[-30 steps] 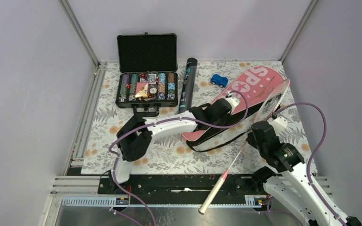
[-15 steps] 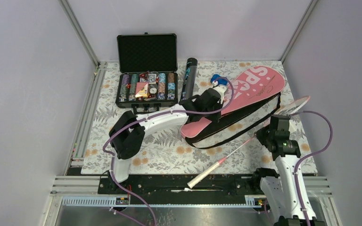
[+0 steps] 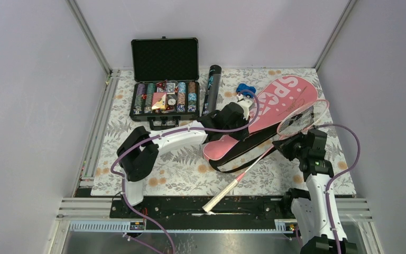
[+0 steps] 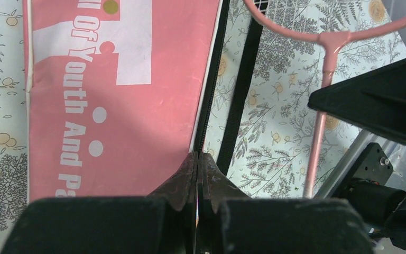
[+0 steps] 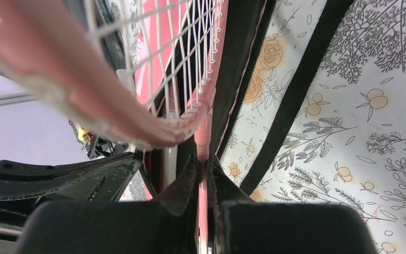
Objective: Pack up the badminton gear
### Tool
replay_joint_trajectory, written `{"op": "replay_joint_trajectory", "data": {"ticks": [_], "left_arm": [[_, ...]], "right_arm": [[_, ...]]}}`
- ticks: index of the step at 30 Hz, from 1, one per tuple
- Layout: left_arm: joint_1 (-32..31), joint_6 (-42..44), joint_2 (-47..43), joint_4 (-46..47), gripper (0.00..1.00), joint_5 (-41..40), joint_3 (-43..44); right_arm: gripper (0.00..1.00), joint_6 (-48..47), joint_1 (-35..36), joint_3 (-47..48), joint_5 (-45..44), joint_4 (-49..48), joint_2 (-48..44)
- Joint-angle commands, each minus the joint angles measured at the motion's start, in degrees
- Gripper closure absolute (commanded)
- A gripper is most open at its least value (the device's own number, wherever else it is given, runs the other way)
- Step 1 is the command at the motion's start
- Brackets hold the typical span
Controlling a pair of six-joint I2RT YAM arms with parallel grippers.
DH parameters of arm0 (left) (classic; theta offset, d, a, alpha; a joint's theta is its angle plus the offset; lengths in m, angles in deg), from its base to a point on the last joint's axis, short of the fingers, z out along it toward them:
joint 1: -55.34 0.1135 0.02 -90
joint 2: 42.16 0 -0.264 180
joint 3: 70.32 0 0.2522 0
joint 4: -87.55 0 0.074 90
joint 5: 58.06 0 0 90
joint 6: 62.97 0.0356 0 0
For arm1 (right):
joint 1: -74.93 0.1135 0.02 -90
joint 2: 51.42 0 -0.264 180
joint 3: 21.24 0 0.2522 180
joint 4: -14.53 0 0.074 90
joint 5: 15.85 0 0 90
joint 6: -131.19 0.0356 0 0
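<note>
Two pincers, both closed. Black tube (image 3: 211, 94) lies at 12 o'clock on the desk (image 3: 137, 153). Left pincer (image 4: 197, 160) pinches the pink cover (image 3: 285, 95) edge, cover at 1 o'clock. Right pincer (image 5: 203, 165) clamps the racket (image 3: 302, 117) shaft, head at 3 o'clock, handle past the 6 o'clock edge.

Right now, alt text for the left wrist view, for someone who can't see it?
The left gripper is shut on the edge of the pink racket cover, which fills the left half. Beside it the black strap lies on the floral mat, and a pink racket crosses the upper right.
</note>
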Motion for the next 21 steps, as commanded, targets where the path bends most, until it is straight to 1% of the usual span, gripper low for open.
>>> {"op": "replay_joint_trajectory", "data": {"ticks": [1,4,7,10,12,15,17,21], "left_arm": [[-0.09,-2.39,-3.73,5.03,1.0,2.6,2.0],[-0.16,-3.4,-4.15,4.76,1.0,2.09,1.85],[-0.11,-4.41,-4.75,4.68,1.0,1.46,1.68],[-0.09,-5.26,-5.33,4.93,1.0,1.4,1.6],[-0.1,-6.31,-5.73,4.87,1.0,0.54,1.4],[-0.09,-7.51,-5.77,4.46,1.0,-0.64,1.73],[-0.09,-8.21,-5.77,4.89,1.0,-0.31,1.91],[-0.09,-9.65,-5.53,6.35,1.0,1.75,1.88]], "right_arm": [[1.0,2.86,-0.73,-2.24,6.46,-4.38,-1.42],[1.0,1.59,-1.42,-2.03,3.77,-1.91,-2.72],[1.0,-0.24,-1.67,-1.78,-2.9,0.33,-4.06],[1.0,-0.5,-2.0,-1.32,-4.24,1.86,-4.04],[1.0,-0.76,-2.0,-0.72,-8.12,4.85,-4.65],[1.0,-1.85,-2.05,-0.73,-14.67,6.77,-6.45],[1.0,-2.33,-2.0,-1.33,-14.0,4.74,-5.94],[1.0,0.31,-2.09,-4.3,-2.83,-4.44,-2.76]]}}
